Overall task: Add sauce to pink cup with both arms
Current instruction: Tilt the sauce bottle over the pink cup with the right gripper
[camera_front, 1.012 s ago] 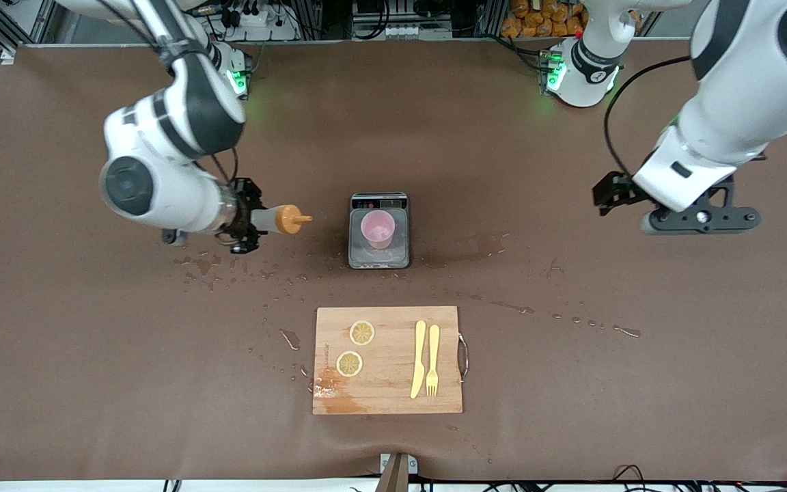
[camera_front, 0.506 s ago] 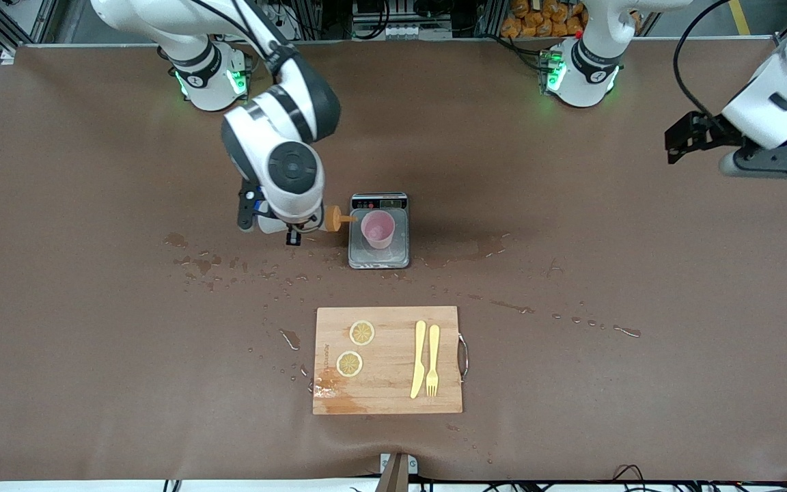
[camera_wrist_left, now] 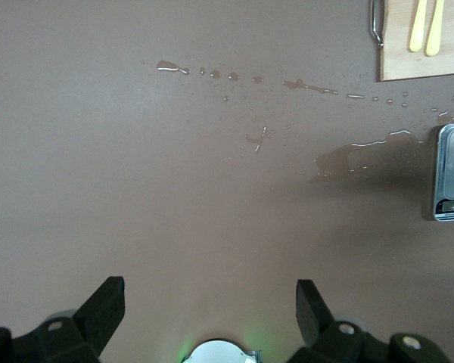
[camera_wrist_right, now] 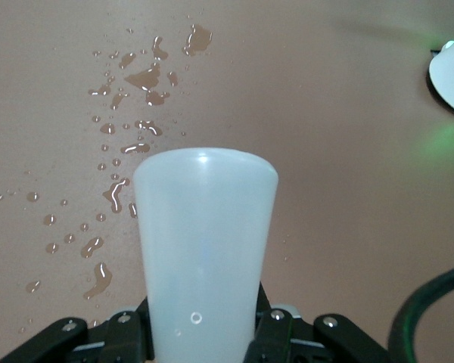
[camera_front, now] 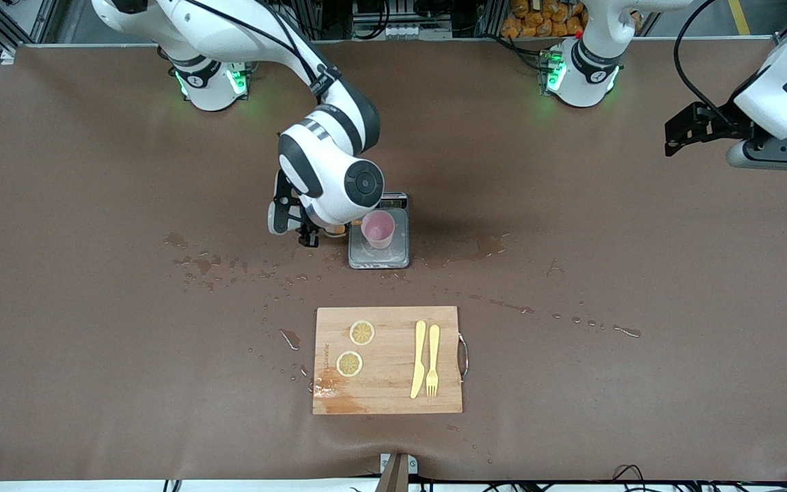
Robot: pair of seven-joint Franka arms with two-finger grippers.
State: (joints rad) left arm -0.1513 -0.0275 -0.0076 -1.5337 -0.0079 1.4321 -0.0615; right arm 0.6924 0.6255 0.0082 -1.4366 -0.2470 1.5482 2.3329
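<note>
The right gripper [camera_front: 315,231] is closed on the sauce [camera_wrist_right: 204,249], holding it just beside the pink cup [camera_front: 378,229], which stands on the grey scale [camera_front: 380,255]. Only a bit of the orange cap shows in the front view. The step in hand seems to be bringing the nozzle to the cup. The next move calls for placing the nozzle over the rim and squeezing. The left gripper [camera_wrist_left: 208,318] waits with fingers wide apart and empty, over the left arm's end of the table.
</note>
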